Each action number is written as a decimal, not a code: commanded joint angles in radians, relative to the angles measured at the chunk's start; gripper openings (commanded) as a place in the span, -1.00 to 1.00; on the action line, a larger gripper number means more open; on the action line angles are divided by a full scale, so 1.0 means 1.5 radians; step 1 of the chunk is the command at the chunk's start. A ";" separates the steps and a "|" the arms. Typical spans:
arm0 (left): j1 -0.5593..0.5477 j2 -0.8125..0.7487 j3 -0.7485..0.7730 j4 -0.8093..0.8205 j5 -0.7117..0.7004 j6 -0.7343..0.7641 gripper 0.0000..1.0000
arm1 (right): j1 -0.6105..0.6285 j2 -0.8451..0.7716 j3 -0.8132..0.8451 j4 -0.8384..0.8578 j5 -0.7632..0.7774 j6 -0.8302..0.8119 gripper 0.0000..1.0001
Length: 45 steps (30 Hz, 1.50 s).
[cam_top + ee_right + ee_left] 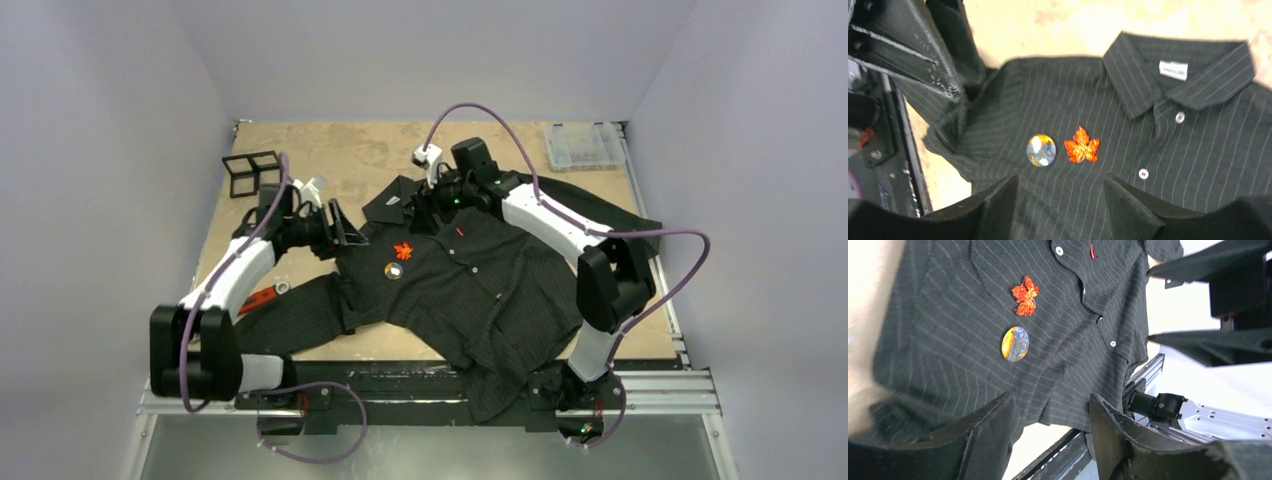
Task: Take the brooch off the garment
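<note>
While both arms reach in over the table (330, 150), the black pinstriped shirt (480, 290) lies spread front up, collar toward the far side and hem drooping off the near edge between the arm bases. One sleeve trails out to the left and the other runs off toward the far right.

An orange maple-leaf brooch (404, 250) is pinned on the chest panel left of the button row as the overhead camera sees it. Just beside it, on the side away from the collar, sits a round badge (394, 270) in blue and yellow.

At the shirt's shoulder edge, left of the brooch, the left pincer (345, 232) has its jaws spread wide and holds nothing. From here I cannot tell whether a finger touches the cloth. Over the collar area the right pincer (425, 215) hangs with jaws slightly wider, nothing between them.

A black wire frame (250, 173) stands at the far left of the table, and a clear plastic box (583, 146) rests at the far right.
</note>
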 commanded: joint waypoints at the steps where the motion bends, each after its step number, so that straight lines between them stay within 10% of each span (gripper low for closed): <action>1: -0.055 0.114 0.013 0.150 0.017 -0.073 0.04 | 0.007 0.029 -0.023 -0.034 0.037 -0.013 0.16; 4: -0.081 0.199 0.052 0.140 0.036 -0.062 -0.10 | 0.007 0.056 -0.012 -0.020 0.016 0.009 -0.38; 7: -0.087 0.246 0.061 0.118 0.053 -0.062 -0.22 | 0.008 0.092 -0.004 -0.013 0.019 0.040 -0.53; 45: -0.105 0.352 0.007 0.188 0.051 -0.050 -0.40 | 0.063 0.174 -0.055 0.135 0.001 0.213 -0.74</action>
